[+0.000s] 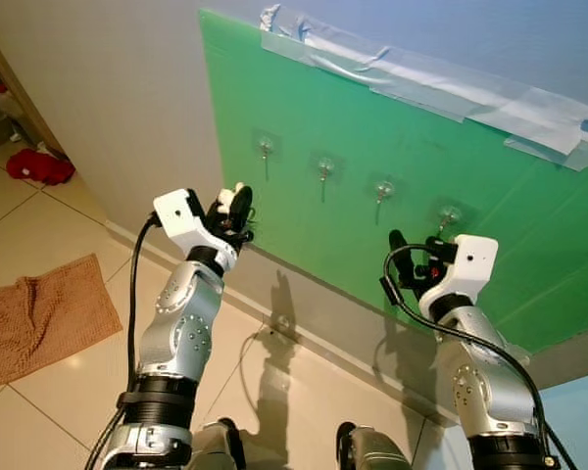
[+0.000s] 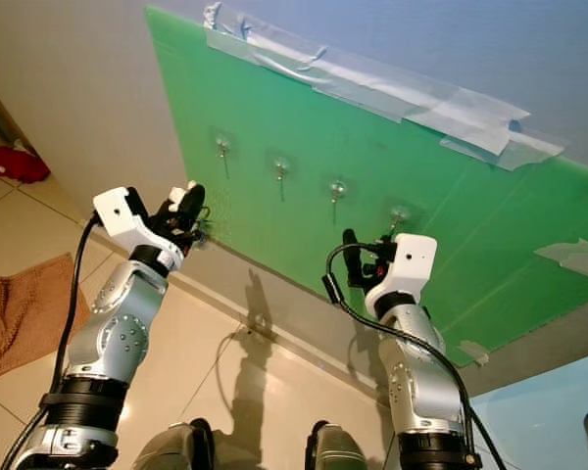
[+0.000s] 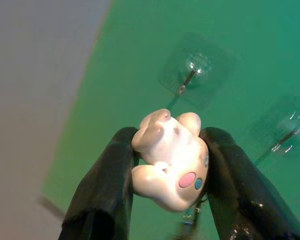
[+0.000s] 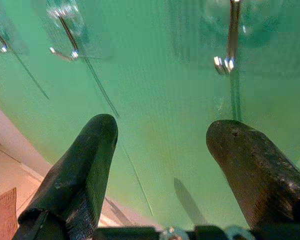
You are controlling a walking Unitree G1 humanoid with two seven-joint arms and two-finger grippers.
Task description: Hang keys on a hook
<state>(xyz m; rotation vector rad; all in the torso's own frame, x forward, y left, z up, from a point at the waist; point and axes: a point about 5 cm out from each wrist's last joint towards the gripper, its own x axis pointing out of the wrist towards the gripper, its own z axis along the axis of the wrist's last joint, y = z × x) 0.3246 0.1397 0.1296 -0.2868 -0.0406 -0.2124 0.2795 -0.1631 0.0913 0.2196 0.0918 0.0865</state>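
**Left claw holds key charm up near the leftmost hook**

A green board [image 1: 372, 127] is taped to the wall, with four clear stick-on hooks in a row across it. The left claw [image 1: 237, 211] is raised in front of the board's lower left corner, below the leftmost hook [image 1: 266, 147]. Its two black fingers [image 3: 102, 190] are clenched on a small cream figure charm [image 3: 170, 157] with a pink and a blue dot; the keys [image 1: 247, 233] hang beneath the charm and are mostly hidden. In the left wrist view the charm sits below the leftmost hook and apart from it.

The right claw [image 4: 162, 160] is raised below the rightmost hook [image 1: 449, 213], fingers spread wide and grasping nothing, close to the board surface. A brown towel [image 1: 39, 318] lies on the tiled floor [image 1: 69, 392] to the left, with a red object [image 1: 39, 166] further back.
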